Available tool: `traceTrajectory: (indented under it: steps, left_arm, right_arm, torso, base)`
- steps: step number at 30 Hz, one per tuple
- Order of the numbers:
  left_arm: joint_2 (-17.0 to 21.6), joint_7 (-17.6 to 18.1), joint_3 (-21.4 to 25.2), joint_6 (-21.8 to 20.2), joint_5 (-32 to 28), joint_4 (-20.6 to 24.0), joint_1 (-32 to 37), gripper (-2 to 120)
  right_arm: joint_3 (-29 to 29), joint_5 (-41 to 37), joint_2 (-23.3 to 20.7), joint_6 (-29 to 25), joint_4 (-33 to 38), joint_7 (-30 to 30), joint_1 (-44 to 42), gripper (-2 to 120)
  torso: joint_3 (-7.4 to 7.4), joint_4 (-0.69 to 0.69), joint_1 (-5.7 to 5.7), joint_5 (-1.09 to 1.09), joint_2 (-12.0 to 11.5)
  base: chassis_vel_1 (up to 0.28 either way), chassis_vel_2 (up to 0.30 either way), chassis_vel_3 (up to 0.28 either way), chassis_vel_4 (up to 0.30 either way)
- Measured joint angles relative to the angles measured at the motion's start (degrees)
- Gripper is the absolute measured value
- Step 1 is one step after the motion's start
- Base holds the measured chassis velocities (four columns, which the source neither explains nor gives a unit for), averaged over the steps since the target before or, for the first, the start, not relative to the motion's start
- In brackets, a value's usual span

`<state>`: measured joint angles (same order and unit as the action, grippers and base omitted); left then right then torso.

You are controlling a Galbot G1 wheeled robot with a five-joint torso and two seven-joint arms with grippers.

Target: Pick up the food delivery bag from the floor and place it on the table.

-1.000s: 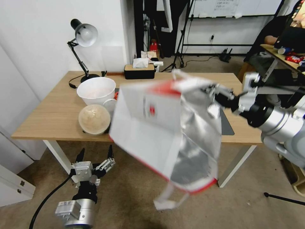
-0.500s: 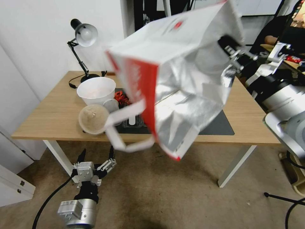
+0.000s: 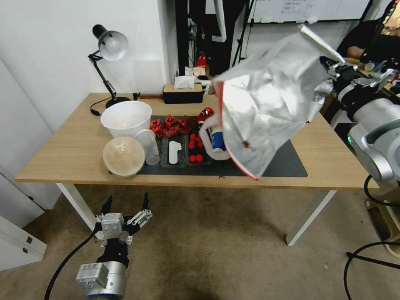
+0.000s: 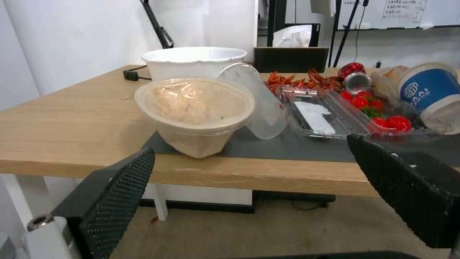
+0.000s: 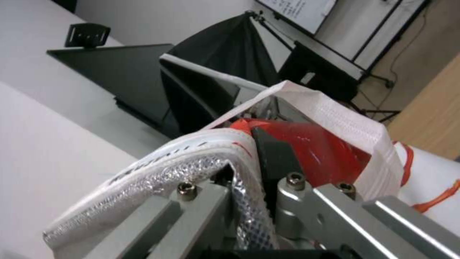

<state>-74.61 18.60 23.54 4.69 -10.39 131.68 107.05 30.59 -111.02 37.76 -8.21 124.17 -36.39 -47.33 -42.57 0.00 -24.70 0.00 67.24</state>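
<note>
Food delivery bag [image 3: 266, 112], white with silver foil, hangs pinched in the right hand [image 3: 335, 71] above the light-wood counter [image 3: 66, 146] — lowering comes next; left hand [image 3: 125, 208] spread, idle.

one bag [image 3: 266, 112], two bowls [image 3: 126, 118], one lamp [image 3: 107, 46]

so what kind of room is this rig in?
Likely an office or lab set up for recording: a whiteboard on a stand and black tripod legs behind the light-wood table, which carries a black desk lamp.
</note>
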Motion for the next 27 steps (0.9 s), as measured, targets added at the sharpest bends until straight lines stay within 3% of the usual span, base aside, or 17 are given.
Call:
traceTrajectory:
  steps: [19, 27]
  left_arm:
    - [0.04, 0.3, -0.03, -0.09, 0.46, -0.61, -0.52, 100]
    - [-0.07, 0.38, -0.24, -0.09, 0.92, -0.9, -0.75, 100]
  right_arm:
    - [0.08, 2.1, 1.76, -0.28, -1.42, -7.65, 0.29, 0]
    - [0.11, 3.86, 3.1, 1.57, -2.43, -15.92, -0.02, 0]
  torso:
    - [0.01, 0.0, 0.0, 0.0, -0.01]
    - [0.01, 0.0, 0.0, 0.0, -0.01]
  base:
    - [0.0, 0.0, 0.0, 0.0]
    - [0.0, 0.0, 0.0, 0.0]
